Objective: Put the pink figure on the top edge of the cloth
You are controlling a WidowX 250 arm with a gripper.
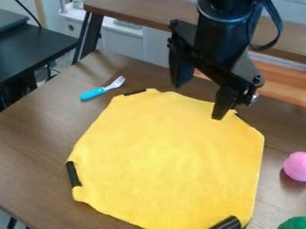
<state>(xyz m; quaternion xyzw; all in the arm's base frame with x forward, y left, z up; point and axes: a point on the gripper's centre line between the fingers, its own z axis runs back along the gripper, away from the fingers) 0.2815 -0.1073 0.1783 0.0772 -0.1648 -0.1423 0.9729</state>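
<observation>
hovering gripper (pixel 199 102): we see fingers spread, one o'clock
yellow cloth (pixel 167 161): below us
pink ball (pixel 295 166): cloth's three o'clock

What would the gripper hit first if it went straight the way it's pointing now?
Most likely the yellow cloth near its top edge, below the gripper, though depth is unclear and it could be the wooden table just behind.

Robotics lab (most likely), robot arm (pixel 226 38), black desk (pixel 36 50), loose cable (pixel 30 14)
</observation>
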